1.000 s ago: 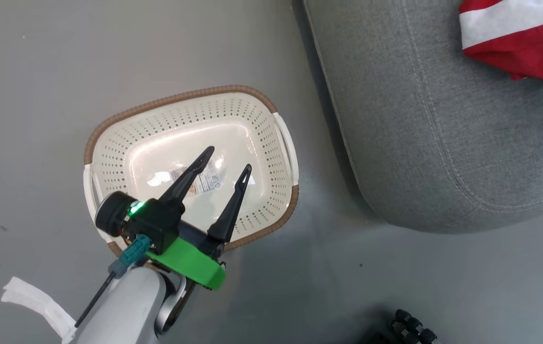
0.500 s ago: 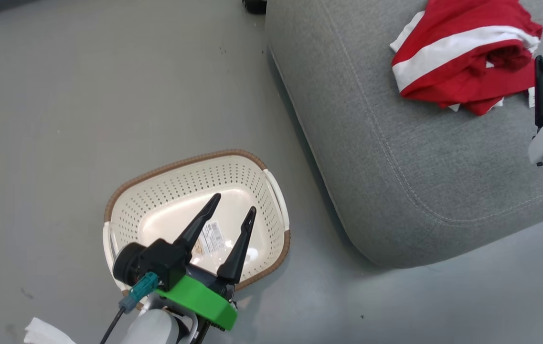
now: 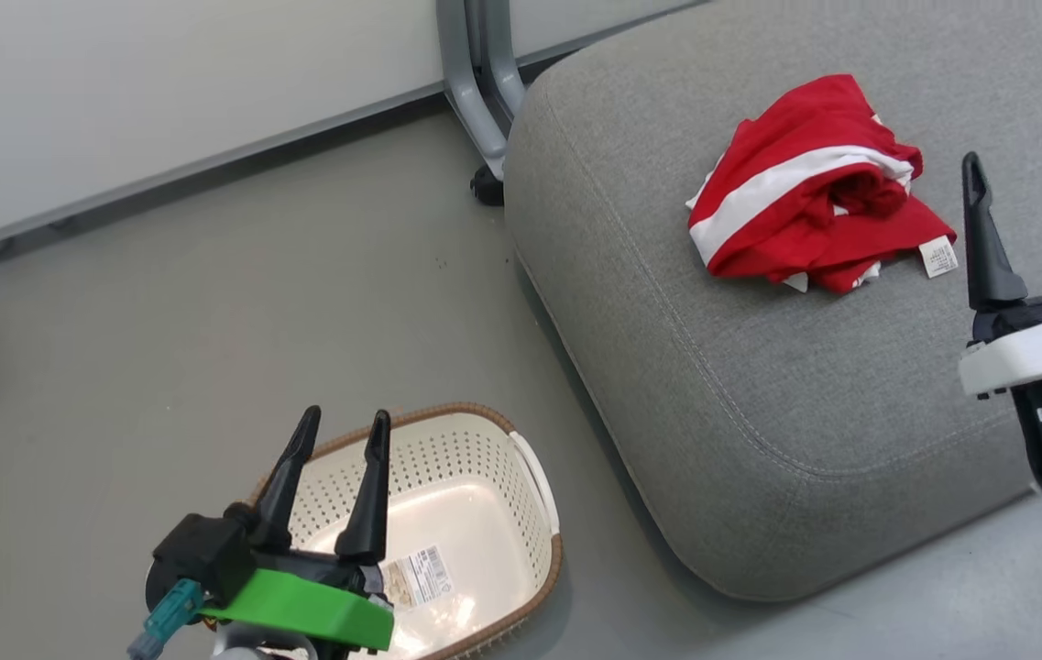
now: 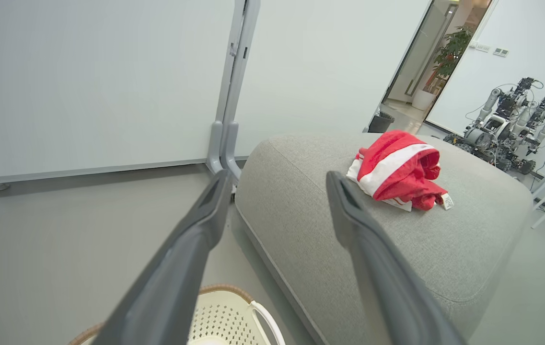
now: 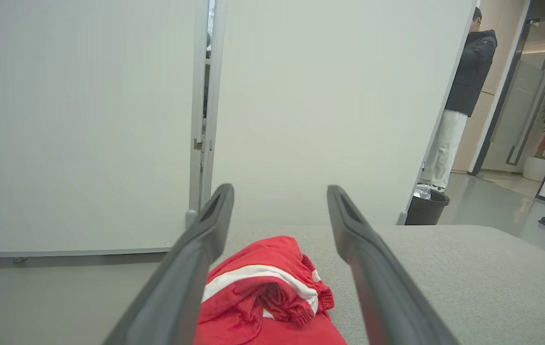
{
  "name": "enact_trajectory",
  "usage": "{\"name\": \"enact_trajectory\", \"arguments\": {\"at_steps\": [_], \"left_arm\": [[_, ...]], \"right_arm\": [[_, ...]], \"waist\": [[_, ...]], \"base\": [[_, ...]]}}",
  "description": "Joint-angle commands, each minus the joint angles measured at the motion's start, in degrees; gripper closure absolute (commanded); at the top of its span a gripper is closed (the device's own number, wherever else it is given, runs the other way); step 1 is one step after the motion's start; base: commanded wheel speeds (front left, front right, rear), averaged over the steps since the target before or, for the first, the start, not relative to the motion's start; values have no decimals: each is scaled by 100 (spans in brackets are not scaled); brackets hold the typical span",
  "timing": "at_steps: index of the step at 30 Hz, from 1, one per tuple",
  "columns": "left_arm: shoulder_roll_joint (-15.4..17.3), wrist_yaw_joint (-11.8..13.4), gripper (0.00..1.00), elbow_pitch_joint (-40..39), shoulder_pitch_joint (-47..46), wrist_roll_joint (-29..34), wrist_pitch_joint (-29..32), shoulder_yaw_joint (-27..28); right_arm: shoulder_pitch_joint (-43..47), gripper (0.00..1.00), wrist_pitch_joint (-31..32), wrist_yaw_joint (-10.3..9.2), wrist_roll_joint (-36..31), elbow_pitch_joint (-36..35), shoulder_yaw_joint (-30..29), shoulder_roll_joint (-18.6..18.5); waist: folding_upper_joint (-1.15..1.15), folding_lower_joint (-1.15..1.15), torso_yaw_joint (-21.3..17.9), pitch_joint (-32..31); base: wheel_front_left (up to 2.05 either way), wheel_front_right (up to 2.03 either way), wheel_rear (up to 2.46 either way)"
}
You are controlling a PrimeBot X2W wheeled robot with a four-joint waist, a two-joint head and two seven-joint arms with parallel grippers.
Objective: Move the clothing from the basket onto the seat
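The left claw is being held spread, with nothing between its fingers, above the left part of the basket. That side of the basket's rim is being covered by the claw and its green collar, and the basket's near edge is being cut off by the bottom of the head view. The basket's bare bottom is being shown, with a paper label lying flat on it.

The right claw is likewise being held spread and is gripping nothing. It is being held over the right side of the seat, just beside the clothing and apart from it. The clothing is being carried by the seat as one crumpled red heap with white stripes, a white tag sticking out on its right. Whether one garment or two are bundled there cannot be told. In the right wrist view the heap's near part is being cut off by the bottom edge.

The basket is being borne by the grey floor, near the seat's front corner.
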Motion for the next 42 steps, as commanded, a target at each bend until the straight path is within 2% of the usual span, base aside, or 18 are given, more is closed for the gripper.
{"name": "enact_trajectory", "arguments": {"at_steps": [1, 7, 16, 26, 42], "left_arm": [[-28, -15, 0, -66, 130, 28, 0, 125], [-142, -15, 0, -149, 324, 142, 0, 585], [-200, -15, 0, -156, 500, 272, 0, 844], [-217, -15, 0, 125, 695, 453, 0, 1036], [-216, -15, 0, 398, 710, 511, 0, 1279]], "right_arm": [[201, 0, -17, -10, 45, -204, -7, 101], [750, 0, -17, -10, 220, -840, 139, 643], [1514, 0, -16, -10, 118, -776, 403, 1147], [1894, 0, -17, -10, -157, -530, 668, 1373], [1868, 0, -17, -11, -381, -526, 581, 1471]], "waist": [[0, 1, 90, -352], [0, 1, 363, -550], [0, 1, 971, -692], [0, 1, 1334, -756], [0, 1, 1368, -803]], "base": [[0, 0, 0], [0, 0, 0], [0, 0, 0], [0, 0, 0], [0, 0, 0]]}}
